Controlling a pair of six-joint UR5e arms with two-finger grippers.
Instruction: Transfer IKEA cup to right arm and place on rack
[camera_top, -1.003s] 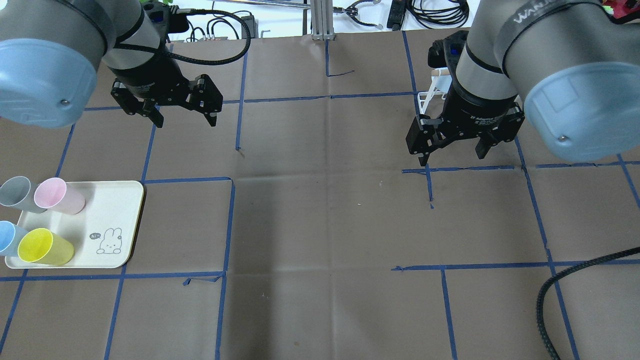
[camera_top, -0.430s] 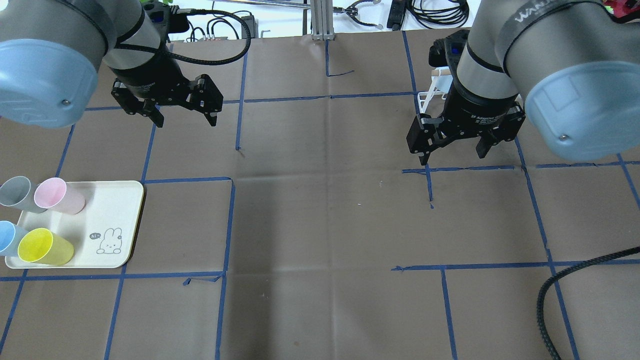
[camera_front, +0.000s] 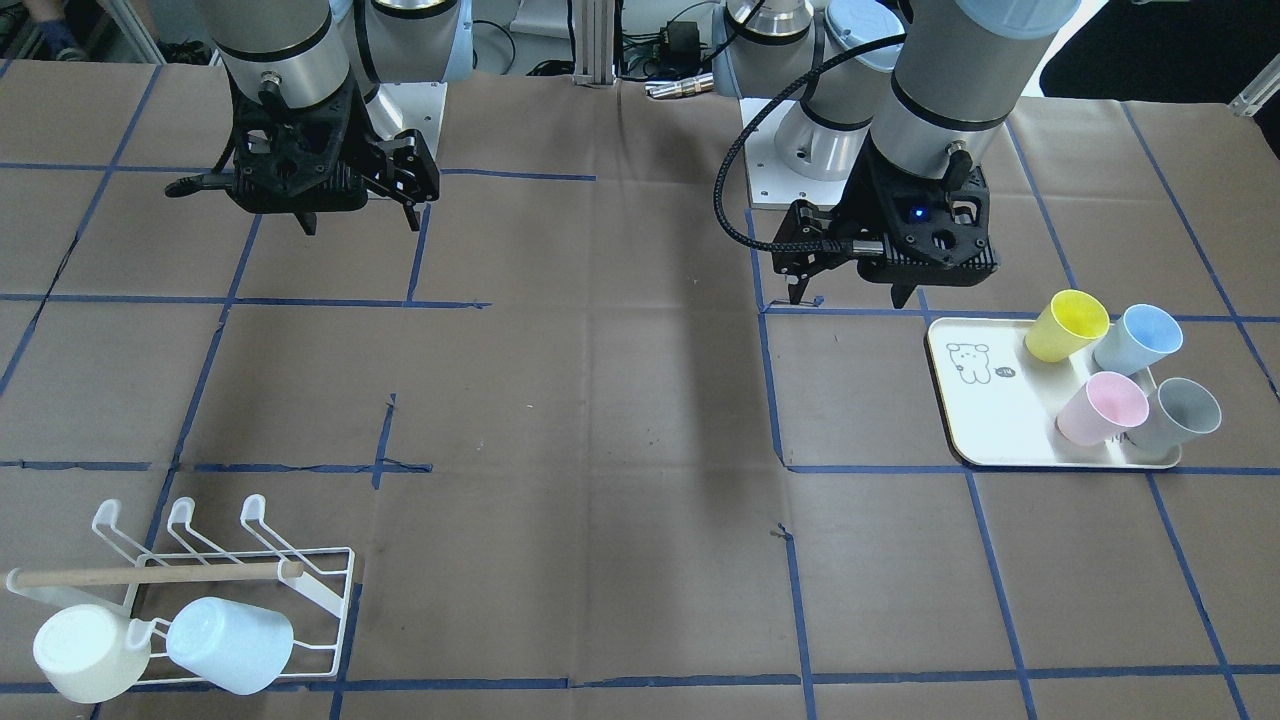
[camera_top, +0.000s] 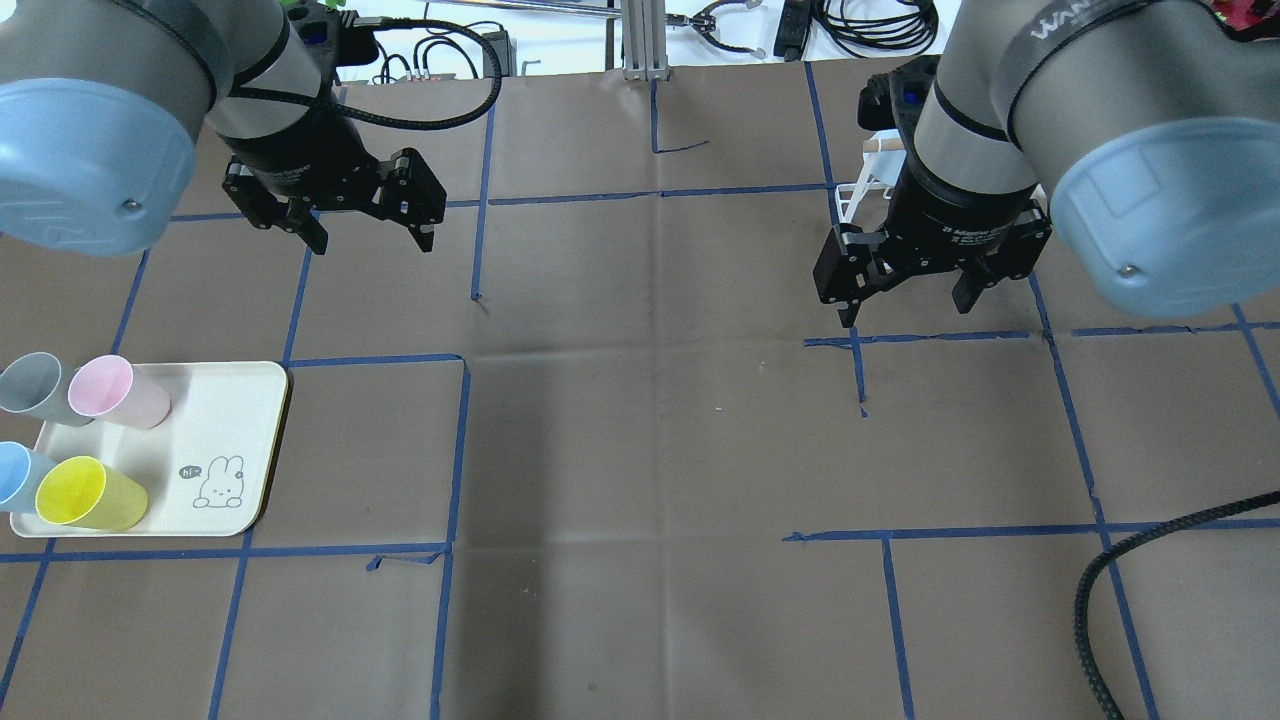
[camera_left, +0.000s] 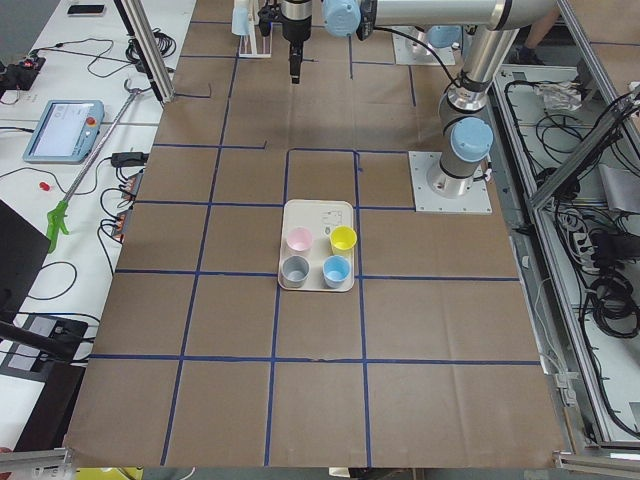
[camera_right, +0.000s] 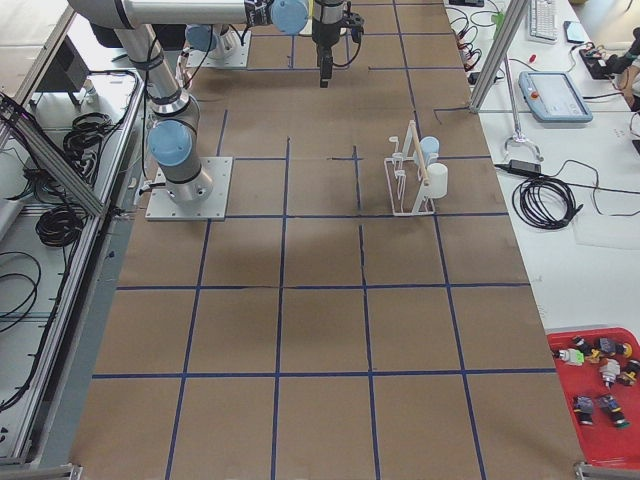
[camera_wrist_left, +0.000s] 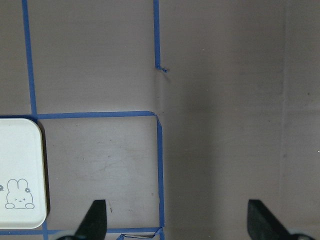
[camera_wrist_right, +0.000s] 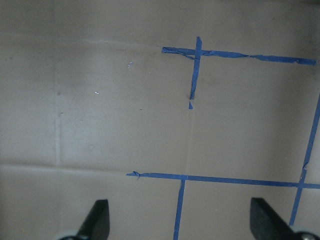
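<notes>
Brown worktop (camera_top: 640, 450) taped in blue squares | left end effector (camera_top: 372, 235) wide, empty | right end effector (camera_top: 908, 305) wide, empty | four IKEA cups (camera_top: 90, 495) on tray (camera_top: 240, 420), near left | rack (camera_front: 150, 575) far right, carrying two cups (camera_front: 230, 645)

We see four cups (camera_top: 90, 493) on the tray (camera_top: 230, 430) at the bench's (camera_top: 650, 450) left end; the rack (camera_front: 150, 574), carrying two cups (camera_front: 230, 643), stands far right.

overhead camera looks forward and down from behind the robot (camera_front: 800, 130), tray (camera_top: 235, 400) at its near left. the front-facing one faces it steeply from the tray's far side. end cameras look along the table (camera_top: 650, 450) from afar. wrist cameras point straight down, close; the left one shares the tray's corner.
</notes>
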